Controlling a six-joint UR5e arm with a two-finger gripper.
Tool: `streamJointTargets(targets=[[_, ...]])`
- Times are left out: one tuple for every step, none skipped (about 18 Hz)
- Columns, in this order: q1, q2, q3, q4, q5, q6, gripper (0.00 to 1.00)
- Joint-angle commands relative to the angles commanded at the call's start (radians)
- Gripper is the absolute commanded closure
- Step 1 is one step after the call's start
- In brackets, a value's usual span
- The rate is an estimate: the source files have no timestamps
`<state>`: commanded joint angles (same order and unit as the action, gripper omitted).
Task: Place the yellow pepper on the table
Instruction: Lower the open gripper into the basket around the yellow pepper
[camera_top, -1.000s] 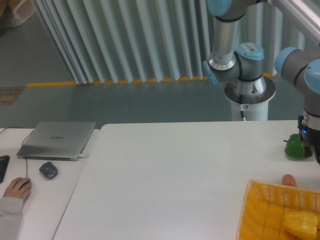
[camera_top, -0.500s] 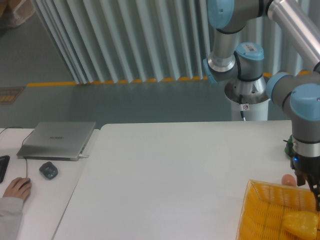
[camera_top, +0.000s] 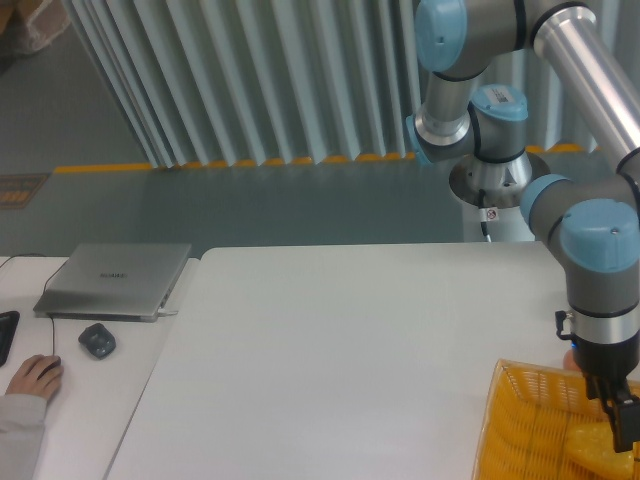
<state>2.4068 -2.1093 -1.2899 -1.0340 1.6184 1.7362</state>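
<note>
Fingers of the gripper are hanging above the yellow basket, right over the yellow pepper, and I cannot tell if they are apart or together because they are small and dark at the picture's edge. The pepper is lying in the basket, near its far right side, and the wrist is hiding part of it. I think the pepper is light and firm, but its skin is shiny and slippery, and its shape is lumpy. So the fingers should be squeezing it across its fat middle, not too hard, or it may be slipping out or rolling. The white table is stretching out to the left of the basket, waiting for the pepper.
</note>
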Motion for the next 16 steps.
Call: streamJointTargets(targets=[[0.017, 0.005, -0.002, 0.002, -0.005, 0.04, 0.0], [0.028, 0.006, -0.006, 0.002, -0.008, 0.07, 0.0], [0.028, 0.009, -0.021, 0.011, -0.006, 0.104, 0.0], [0.029, 0.012, -0.023, 0.028, 0.003, 0.129, 0.0], [0.029, 0.009, -0.032, 0.041, 0.008, 0.143, 0.0], [0.028, 0.008, -0.035, 0.052, 0.018, 0.138, 0.0], [0.026, 0.005, -0.035, 0.052, 0.027, 0.135, 0.0], [0.026, 0.0, -0.034, 0.052, 0.041, 0.135, 0.0], [0.025, -0.003, -0.034, 0.052, 0.057, 0.138, 0.0], [0.025, -0.004, -0.034, 0.051, 0.069, 0.146, 0.0], [0.025, -0.008, -0.034, 0.051, 0.081, 0.147, 0.0], [0.023, -0.015, -0.034, 0.052, 0.096, 0.144, 0.0], [0.02, -0.024, -0.031, 0.052, 0.104, 0.138, 0.0], [0.014, -0.031, -0.025, 0.054, 0.107, 0.137, 0.0], [0.012, -0.044, -0.016, 0.058, 0.107, 0.128, 0.0], [0.012, -0.047, -0.011, 0.058, 0.11, 0.12, 0.0]])
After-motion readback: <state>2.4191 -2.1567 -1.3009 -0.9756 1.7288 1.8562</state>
